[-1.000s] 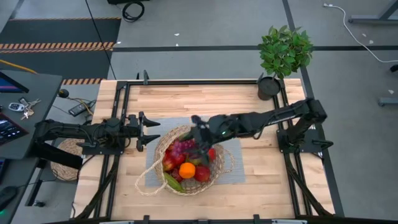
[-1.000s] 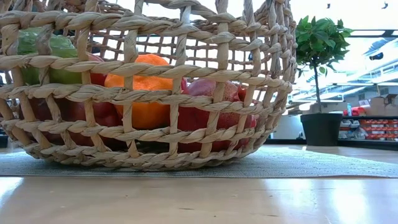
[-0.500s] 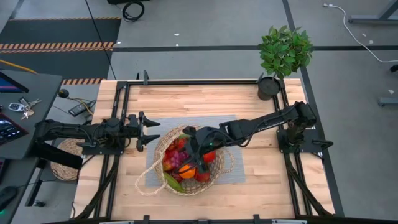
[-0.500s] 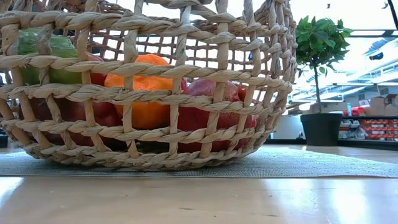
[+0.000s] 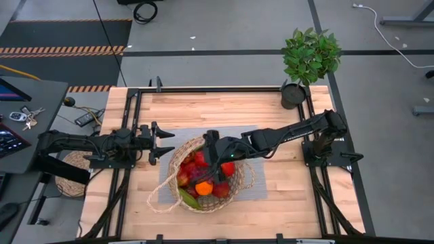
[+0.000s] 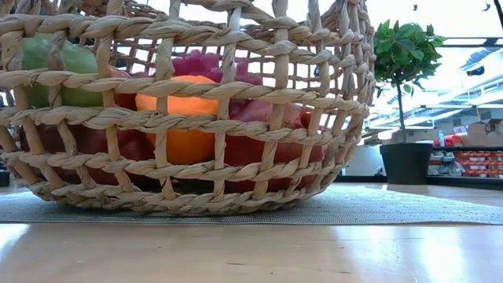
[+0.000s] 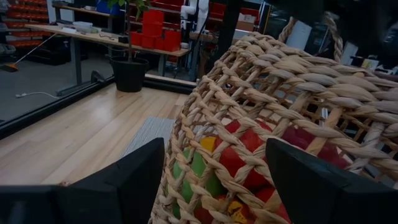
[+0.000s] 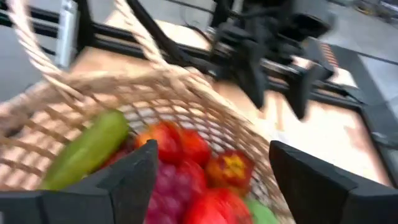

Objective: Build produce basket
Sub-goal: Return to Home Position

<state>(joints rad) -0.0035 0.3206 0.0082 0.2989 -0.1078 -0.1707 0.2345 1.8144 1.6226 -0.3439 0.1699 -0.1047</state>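
High view: wicker basket [image 5: 237,183] stands on grey mat [image 5: 263,192], centre-front of tabletop [image 5: 224,108], filled w/ produce [image 5: 220,190].

Writing/labels: red bins [image 6: 471,161] on shelving in the room behind are too small to read.

Arm pose:
- R arm runs low from its base at the tabletop's right edge, stretched across toward centre. Wrist is over the basket's far rim.
- Right end effector [image 5: 213,159] angles down into the basket, above the fruit pile. Right wrist view shows its fingers [image 8: 99,183] spread wide w/ nothing between them. Contact w/ fruit: cannot tell.
- L arm lies straight along the left side, pointing toward centre. Left end effector [image 5: 161,142] is just beside the basket's left rim. Its fingers [image 7: 124,183] are apart and empty, w/ the basket wall directly ahead.

Contents:
- Low view, through the weave: purple grapes [image 6: 208,64] on top of the pile, resting above an orange [image 6: 185,118].
- Long green vegetable is at the left side, red apple [image 6: 263,130] to the right of the orange.
- Right wrist view shows the long green vegetable [image 8: 87,149] against the inner wall, beside more red fruit.

Surroundings: potted plant [image 5: 310,54] stands at the far right corner, well apart from the basket.
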